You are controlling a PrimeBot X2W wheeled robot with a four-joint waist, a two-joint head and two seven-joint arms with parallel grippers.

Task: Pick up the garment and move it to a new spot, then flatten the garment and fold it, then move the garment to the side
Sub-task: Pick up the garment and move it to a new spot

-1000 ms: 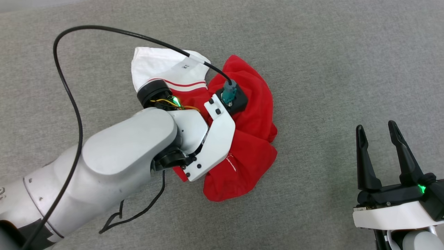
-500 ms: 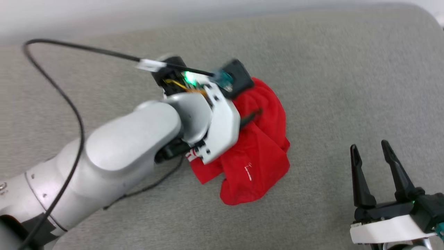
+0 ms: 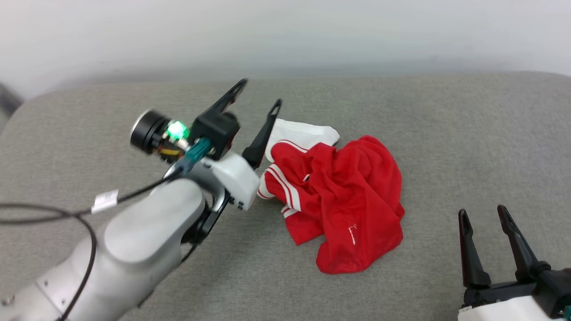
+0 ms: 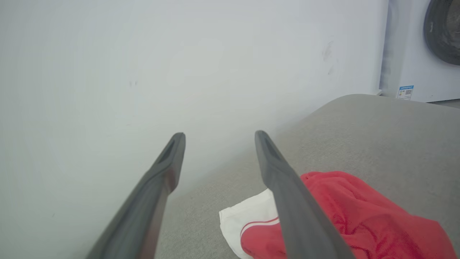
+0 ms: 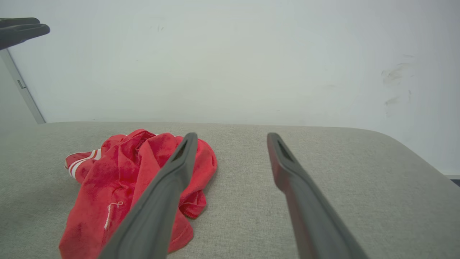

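Two grippers stand open, each with its fingers spread and nothing between them. The left gripper (image 3: 260,92) is lifted above the grey table (image 3: 468,133), with its fingers aimed up and away toward the white wall (image 3: 285,35). It sits just to the left of the shirt (image 3: 352,196) and is clear of it. In its own wrist view the left gripper (image 4: 219,136) points mostly at the wall, and the shirt (image 4: 359,208) lies low on the right, partly behind one finger.

The shirt is a crumpled red heap on the table, about midway across it and toward the wall. A red sleeve with white stripes pokes out on the heap's far left side.

The right gripper (image 3: 482,211) is at the lower right of the head view, well apart from the shirt. In the right wrist view the right gripper (image 5: 232,136) points at the wall, and the shirt (image 5: 122,169) lies to its left.

A black cable (image 3: 44,214) with a small white tag runs along the left arm
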